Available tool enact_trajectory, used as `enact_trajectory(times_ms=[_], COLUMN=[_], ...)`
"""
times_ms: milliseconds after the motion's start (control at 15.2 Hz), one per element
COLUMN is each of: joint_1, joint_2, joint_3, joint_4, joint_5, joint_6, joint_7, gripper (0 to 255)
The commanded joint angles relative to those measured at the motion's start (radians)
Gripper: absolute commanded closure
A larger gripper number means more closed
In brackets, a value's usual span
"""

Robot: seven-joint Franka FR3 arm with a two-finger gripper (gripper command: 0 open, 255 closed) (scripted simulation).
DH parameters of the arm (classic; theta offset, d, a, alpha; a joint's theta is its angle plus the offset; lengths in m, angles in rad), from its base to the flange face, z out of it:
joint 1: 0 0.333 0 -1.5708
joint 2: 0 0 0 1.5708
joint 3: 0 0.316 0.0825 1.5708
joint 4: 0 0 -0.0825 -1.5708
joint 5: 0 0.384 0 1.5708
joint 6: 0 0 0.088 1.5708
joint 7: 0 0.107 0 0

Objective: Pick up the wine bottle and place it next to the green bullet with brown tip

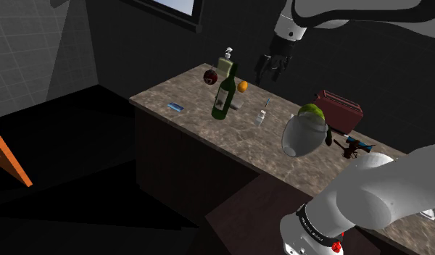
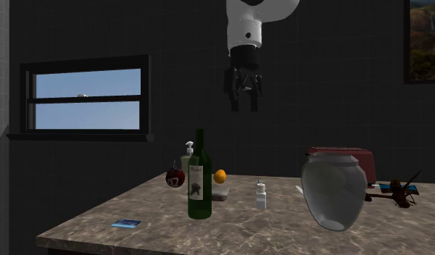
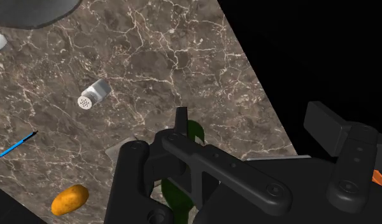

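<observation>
Seeing a dark green wine bottle [image 2: 199, 181] with a white label and dark figure, upright on the worktop [image 2: 281, 232], small orange fruit [image 2: 220, 176] at its 3 o'clock in the second exterior view. Tool [image 2: 244, 106] hanging well above at 1 o'clock, fingers spread, empty.

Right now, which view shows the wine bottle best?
Second exterior view: the wine bottle stands upright, whole and unblocked, label facing. Shoulder view shows it whole but from above. Wrist view catches a partly covered green sliver.
</observation>
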Motion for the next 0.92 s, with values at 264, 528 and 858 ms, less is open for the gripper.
enact_trajectory(times_ms=[264,528,858], joint_1=[-0.009,-0.018,-0.040], joint_2=[0.220,0.367,0.557], joint_3=[-0.046,-0.070,-0.089], joint_4=[0.164,0.299,0.501], joint_5=[0.026,0.060,0.116], joint_6=[0.089,0.120,0.128], joint_7=[-0.045,-0.079,-0.122], gripper=[0,0,0])
